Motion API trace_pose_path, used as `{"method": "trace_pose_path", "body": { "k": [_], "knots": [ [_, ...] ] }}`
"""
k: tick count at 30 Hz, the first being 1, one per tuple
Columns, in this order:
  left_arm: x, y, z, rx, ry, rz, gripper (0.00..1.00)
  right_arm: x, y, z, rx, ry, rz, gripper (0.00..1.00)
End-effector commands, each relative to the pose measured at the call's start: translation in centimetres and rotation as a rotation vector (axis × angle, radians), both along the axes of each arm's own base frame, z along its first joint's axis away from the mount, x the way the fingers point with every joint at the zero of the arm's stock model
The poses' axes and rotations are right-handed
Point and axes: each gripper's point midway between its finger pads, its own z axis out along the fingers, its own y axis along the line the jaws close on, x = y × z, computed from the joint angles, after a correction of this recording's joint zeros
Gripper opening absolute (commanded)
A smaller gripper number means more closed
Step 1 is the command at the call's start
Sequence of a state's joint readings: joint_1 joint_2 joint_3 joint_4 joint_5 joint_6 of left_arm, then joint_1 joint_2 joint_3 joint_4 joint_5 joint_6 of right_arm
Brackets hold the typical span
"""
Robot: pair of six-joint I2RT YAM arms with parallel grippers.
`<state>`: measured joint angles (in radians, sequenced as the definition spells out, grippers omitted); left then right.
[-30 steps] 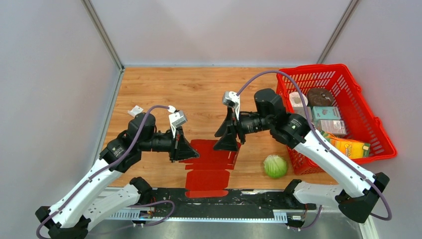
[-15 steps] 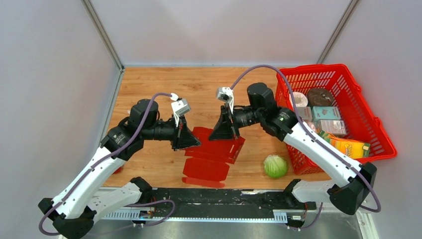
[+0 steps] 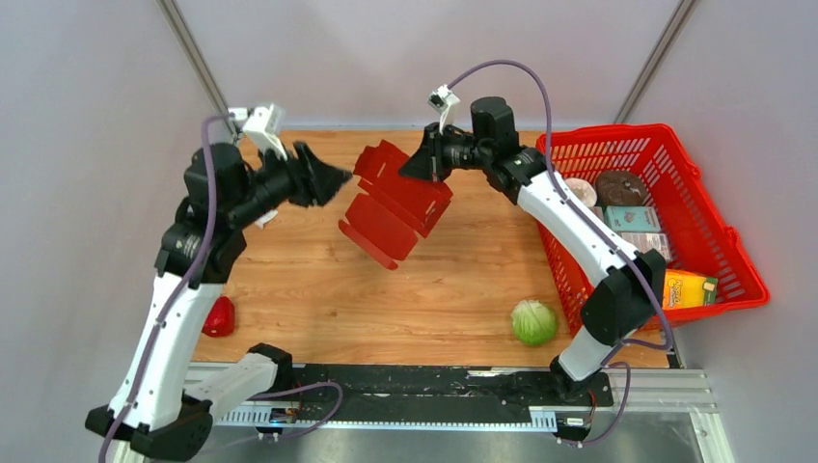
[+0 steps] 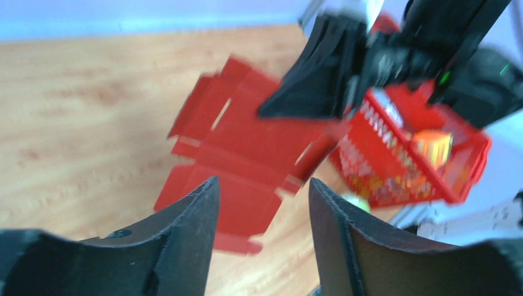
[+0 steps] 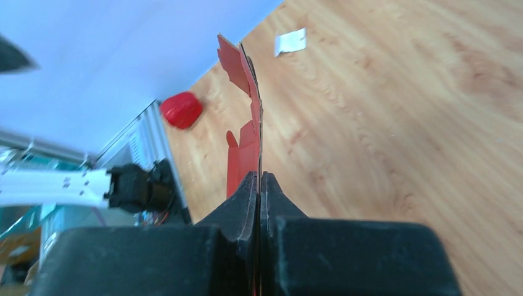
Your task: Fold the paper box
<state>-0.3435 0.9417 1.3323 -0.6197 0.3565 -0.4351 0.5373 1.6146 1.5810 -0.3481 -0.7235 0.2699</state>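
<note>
The paper box, a flat dark red blank with creased flaps, hangs tilted in the air over the far middle of the table. My right gripper is shut on its upper right edge. In the right wrist view the box shows edge-on, running straight out from the pinched right gripper. My left gripper is open just left of the box and apart from it. In the left wrist view the box lies blurred beyond the spread left gripper, with nothing between the fingers.
A bright red mesh basket with several packaged goods stands at the right. A green cabbage lies near the front right, and a small red pepper near the front left. A white scrap lies on the wood.
The right gripper shut on the box and carried it through the air toward the far side. The left gripper let go, opened, and rose to the far left.
</note>
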Motion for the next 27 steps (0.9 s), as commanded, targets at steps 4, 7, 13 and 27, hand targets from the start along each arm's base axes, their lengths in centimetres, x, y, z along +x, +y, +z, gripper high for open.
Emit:
{"method": "trace_pose_path", "body": {
  "k": [4,7,13,27],
  "knots": [
    [8.9,-1.0,3.7,0.015,0.046,0.230,0.59,4.9,-0.4,3.4,-0.010,-0.077,-0.216,0.00],
    [11.7,-1.2,3.8,-0.016,0.070,0.307,0.54,4.6,-0.4,4.5,0.024,-0.112,-0.211,0.00],
    [15.3,-3.6,2.2,-0.006,0.187,0.292,0.45,3.8,-0.2,4.5,0.042,-0.164,-0.168,0.00],
    [14.8,-6.7,1.3,0.121,0.169,0.205,0.27,3.2,0.4,4.3,0.024,-0.171,-0.176,0.00]
  ]
}}
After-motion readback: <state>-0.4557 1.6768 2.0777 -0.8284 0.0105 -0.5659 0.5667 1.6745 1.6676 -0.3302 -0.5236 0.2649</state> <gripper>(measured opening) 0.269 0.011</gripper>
